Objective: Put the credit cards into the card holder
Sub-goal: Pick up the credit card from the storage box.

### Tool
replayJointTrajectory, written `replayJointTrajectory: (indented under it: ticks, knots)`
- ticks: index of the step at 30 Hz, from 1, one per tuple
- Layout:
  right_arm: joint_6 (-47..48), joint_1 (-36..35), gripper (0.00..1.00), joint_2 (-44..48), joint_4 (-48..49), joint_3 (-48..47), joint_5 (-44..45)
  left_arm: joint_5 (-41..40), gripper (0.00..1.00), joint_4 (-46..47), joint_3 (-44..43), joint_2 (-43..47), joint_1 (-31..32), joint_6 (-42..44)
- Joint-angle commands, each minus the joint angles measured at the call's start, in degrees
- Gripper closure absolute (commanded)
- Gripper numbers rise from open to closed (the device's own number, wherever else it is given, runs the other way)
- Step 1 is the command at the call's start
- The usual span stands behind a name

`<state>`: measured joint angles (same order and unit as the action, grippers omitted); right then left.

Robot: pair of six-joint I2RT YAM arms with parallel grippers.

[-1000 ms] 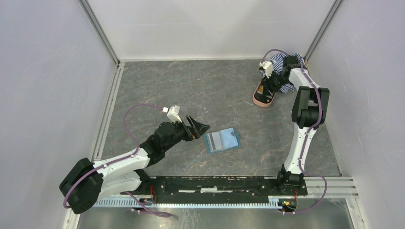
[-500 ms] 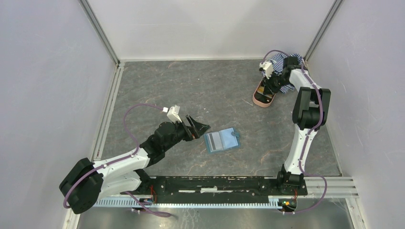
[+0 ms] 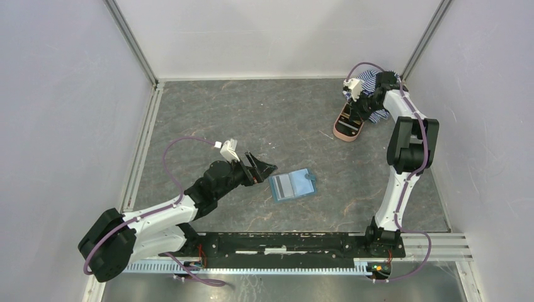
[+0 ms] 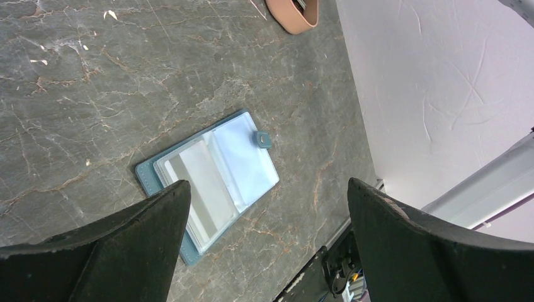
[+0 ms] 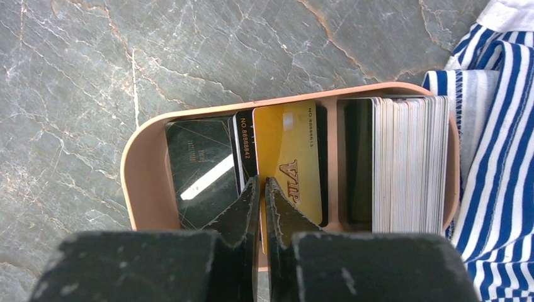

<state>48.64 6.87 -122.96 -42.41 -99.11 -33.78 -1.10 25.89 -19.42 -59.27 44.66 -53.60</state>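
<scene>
Inside the pink case [image 5: 143,189], right-wrist view alone shows right pincer [image 5: 261,182] pinching a gold card [image 5: 293,157]; left pincer [image 4: 269,184] wide.

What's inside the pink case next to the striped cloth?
A gold card, dark cards beside it, and a stack of cards on edge. The right pincer hides the case's near rim.

A pink oval tray [image 5: 142,182] lies on the grey table [image 5: 94,75] beside a striped cloth [image 5: 497,157].

Teal wallet open; cards in tray.
Teal-blue folding card holder [image 3: 292,185] [image 4: 211,179] lies flat, pale inside up; gold plastic card [image 5: 291,157] and dark grey cards [image 5: 198,157] sit in pink oval tray [image 5: 135,165].
</scene>
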Motion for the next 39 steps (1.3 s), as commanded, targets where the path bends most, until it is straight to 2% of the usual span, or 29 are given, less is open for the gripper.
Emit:
replayJointTrajectory:
  ticks: [1,9,20,25,28,33,39]
  knots:
    - [-1.0,0.1,0.94,3.3,2.0,0.1,1.7,0.3,0.0,2.5,-1.0,0.0,-0.4,-2.0]
    - [-2.2,0.2,0.95,3.0,7.1,-1.2,7.9,0.2,0.0,2.5,-1.0,-0.1,-0.4,-1.9]
    - [-1.4,0.2,0.95,-1.8,5.4,-6.1,10.5,0.2,0.0,2.5,-1.0,-0.1,-0.4,-2.0]
    - [-0.8,0.2,0.96,-1.5,5.4,-5.3,9.3,0.1,0.0,2.4,-1.0,-0.2,-0.4,-2.0]
    - [-0.5,0.2,1.0,0.9,5.8,-3.9,7.4,0.2,0.0,2.4,-1.1,-0.2,-0.4,-2.0]
    - [-0.4,0.3,1.0,5.9,7.0,-1.5,5.2,0.3,0.0,2.4,-1.1,-0.2,-0.4,-1.9]
    - [-0.7,0.6,1.0,7.6,5.3,-2.2,2.7,0.6,0.0,2.7,-1.1,0.0,-0.4,-1.8]
